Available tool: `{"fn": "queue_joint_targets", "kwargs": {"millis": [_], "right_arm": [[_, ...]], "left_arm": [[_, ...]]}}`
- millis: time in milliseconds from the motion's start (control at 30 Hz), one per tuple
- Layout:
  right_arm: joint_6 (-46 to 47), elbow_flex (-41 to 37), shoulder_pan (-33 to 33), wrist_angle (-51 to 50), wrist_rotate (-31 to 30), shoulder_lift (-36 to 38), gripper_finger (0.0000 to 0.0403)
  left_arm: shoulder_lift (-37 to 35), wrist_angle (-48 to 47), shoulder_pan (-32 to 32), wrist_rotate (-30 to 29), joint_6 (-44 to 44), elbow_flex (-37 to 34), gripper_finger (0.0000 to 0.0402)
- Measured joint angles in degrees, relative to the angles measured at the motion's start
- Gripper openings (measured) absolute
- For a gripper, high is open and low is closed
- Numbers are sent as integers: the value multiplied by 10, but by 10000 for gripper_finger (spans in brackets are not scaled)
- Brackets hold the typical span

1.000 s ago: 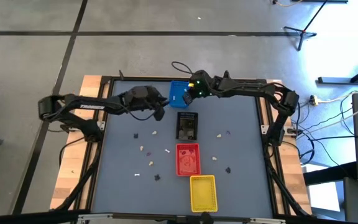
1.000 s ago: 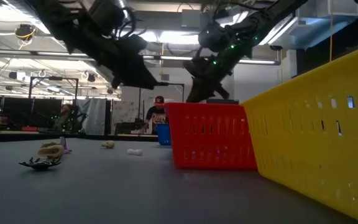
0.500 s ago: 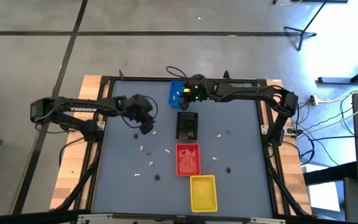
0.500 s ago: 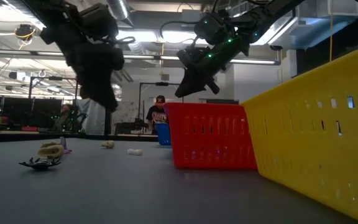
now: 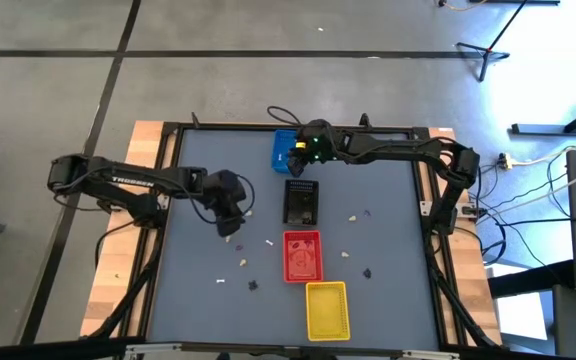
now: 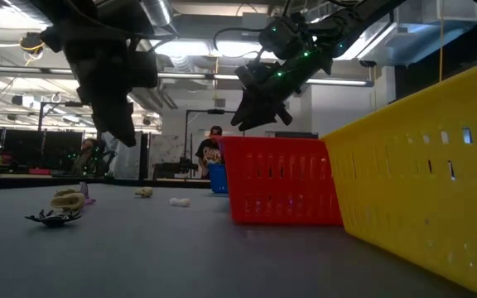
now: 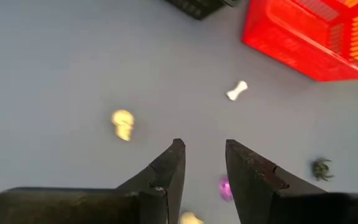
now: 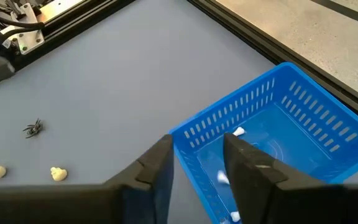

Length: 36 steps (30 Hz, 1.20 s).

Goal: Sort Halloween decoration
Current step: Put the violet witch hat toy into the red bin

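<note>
Your left gripper (image 5: 231, 222) is hovering left of centre in the high view, jaws parted and holding nothing, above scattered Halloween decoration (image 7: 122, 123) pieces. Your right gripper (image 5: 294, 160) is hanging at the blue tray (image 8: 291, 134) near the top centre, jaws apart and holding nothing.

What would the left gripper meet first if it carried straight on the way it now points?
Probably the bare table: the left gripper, jaws open, points down at it, with a purple piece between the tips. Depth is unclear.
</note>
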State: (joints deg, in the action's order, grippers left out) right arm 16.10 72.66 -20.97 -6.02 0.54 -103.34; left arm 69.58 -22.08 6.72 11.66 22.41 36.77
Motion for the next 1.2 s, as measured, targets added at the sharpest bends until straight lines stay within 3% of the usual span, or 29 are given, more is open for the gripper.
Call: {"fn": "queue_joint_targets", "kwargs": {"millis": [300,733,1200], "right_arm": [[0,0,0,0,1,0,158],[1,0,0,-1,1,0,159],[0,0,0,-1,1,0,159]], "left_arm": [[2,1,-80,-13,30,0,158],[3,3,-184,-142,34,0,162],[99,27,-227,-142,45,-1,159]]}}
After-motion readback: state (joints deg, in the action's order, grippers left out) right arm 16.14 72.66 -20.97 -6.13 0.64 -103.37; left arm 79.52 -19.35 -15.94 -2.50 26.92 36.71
